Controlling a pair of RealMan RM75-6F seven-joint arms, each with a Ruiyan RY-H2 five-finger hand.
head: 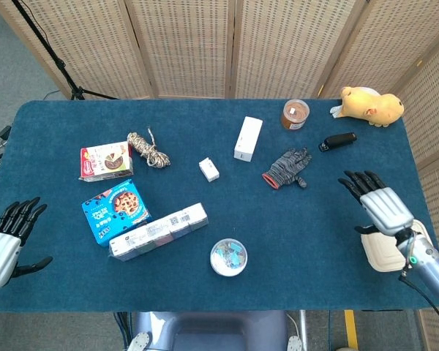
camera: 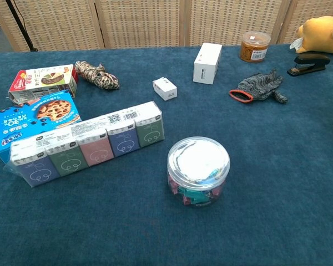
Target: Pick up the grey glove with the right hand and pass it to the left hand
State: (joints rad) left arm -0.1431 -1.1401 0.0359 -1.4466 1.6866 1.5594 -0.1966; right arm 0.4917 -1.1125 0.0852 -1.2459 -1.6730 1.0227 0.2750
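Left hand [head: 1, 245] at the table's left edge, fingers spread, holding nothing, clear round tub [camera: 198, 169] of small coloured items with its lid on, grey glove [head: 287, 167] lying flat near a lidded jar [head: 295, 114], right hand [head: 380, 205] fingers spread and empty above a closed takeaway box [head: 386, 252]
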